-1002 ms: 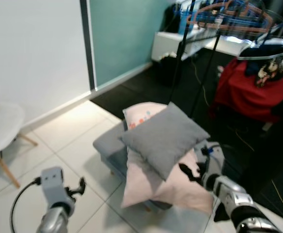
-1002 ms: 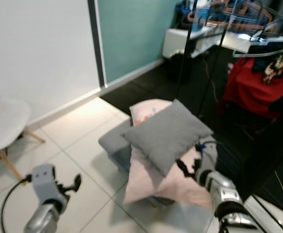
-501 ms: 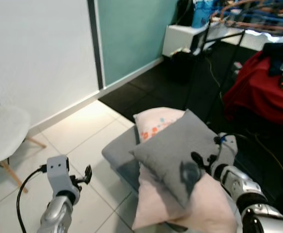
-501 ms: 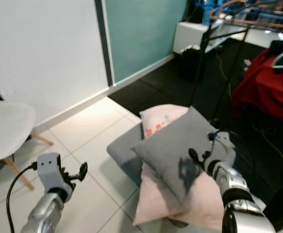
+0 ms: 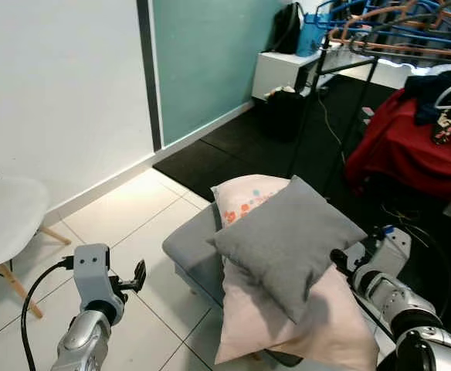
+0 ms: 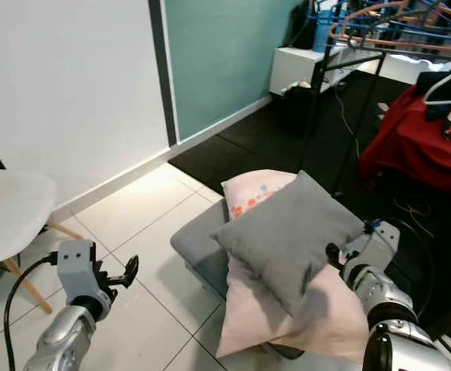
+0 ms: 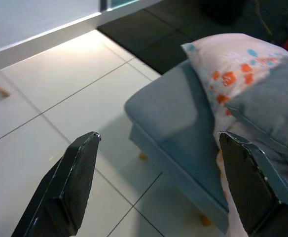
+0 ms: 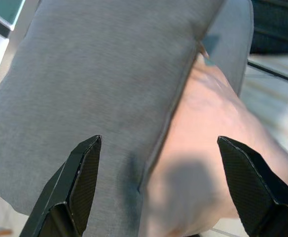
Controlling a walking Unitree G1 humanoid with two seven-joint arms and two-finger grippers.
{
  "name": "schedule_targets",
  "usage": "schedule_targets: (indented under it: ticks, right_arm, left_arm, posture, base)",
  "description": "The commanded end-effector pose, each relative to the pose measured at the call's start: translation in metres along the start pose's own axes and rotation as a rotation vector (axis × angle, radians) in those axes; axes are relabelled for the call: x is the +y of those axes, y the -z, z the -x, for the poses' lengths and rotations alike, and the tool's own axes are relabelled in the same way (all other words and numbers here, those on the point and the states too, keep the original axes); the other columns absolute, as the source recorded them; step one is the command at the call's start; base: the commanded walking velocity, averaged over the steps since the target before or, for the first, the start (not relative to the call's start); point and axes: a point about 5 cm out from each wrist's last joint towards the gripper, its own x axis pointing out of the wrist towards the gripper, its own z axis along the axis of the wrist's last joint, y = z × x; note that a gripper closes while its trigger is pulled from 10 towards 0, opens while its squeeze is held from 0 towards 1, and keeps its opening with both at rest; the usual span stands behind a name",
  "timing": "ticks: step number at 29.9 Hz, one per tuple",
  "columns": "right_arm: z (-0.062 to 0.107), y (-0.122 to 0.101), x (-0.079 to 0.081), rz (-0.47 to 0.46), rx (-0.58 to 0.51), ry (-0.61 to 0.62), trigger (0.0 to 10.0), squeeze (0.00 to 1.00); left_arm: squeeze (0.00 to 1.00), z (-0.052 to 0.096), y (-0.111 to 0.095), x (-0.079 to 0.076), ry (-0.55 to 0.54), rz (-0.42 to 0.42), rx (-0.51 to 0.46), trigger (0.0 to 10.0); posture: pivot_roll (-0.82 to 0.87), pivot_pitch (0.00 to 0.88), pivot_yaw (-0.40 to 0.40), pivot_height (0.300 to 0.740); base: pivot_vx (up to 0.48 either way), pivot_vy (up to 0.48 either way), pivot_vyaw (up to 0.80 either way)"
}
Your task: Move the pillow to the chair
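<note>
On a low grey footstool (image 5: 185, 249), grey pillow (image 5: 286, 239) stacked over one pink pillow (image 5: 318, 321), ungripped. Right gripper (image 8: 159, 182) spread wide just above its edge, empty. Left gripper (image 7: 156, 182) equally wide, hovering over floor tiles (image 5: 125, 220). White chair (image 5: 1, 216) well apart at left. Judged barely begun: grasp, carry and placement all remaining.

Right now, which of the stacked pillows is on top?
The grey pillow. It lies tilted across the other one: the pink pillow beneath it with orange and blue spots at its far end, both on the grey footstool.
</note>
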Motion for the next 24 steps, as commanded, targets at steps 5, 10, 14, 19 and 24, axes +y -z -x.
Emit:
schedule_targets:
  ticks: [5,10,14,19,24]
  right_arm:
    - [-0.003,0.011,0.011,-0.134,0.062,-0.02,10.0,0.0]
    - [-0.004,0.012,0.019,-0.164,0.069,-0.051,10.0,0.0]
    - [-0.005,0.013,0.026,-0.192,0.074,-0.074,10.0,0.0]
    - [-0.005,0.004,0.042,-0.349,0.02,-0.23,10.0,0.0]
    - [-0.002,-0.003,0.058,-0.418,-0.008,-0.418,10.0,0.0]
  left_arm:
    - [0.0,0.001,-0.004,0.001,0.022,-0.015,0.003,10.0]
    - [0.0,0.001,-0.006,0.001,0.029,-0.021,0.001,10.0]
    - [0.0,0.002,-0.007,0.001,0.035,-0.027,0.0,10.0]
    - [0.0,0.005,-0.007,-0.001,0.05,-0.039,0.006,10.0]
    - [0.0,0.006,-0.008,-0.002,0.06,-0.049,0.01,10.0]
  posture:
    - [-0.12,0.079,-0.036,0.615]
    - [-0.12,0.08,-0.034,0.595]
    - [-0.12,0.081,-0.032,0.585]
    - [-0.11,0.088,-0.018,0.565]
    - [-0.11,0.091,-0.016,0.565]
  base:
    - [0.0,0.0,0.0]
    - [0.0,0.0,0.0]
    - [0.0,0.0,0.0]
    - [0.0,0.0,0.0]
    - [0.0,0.0,0.0]
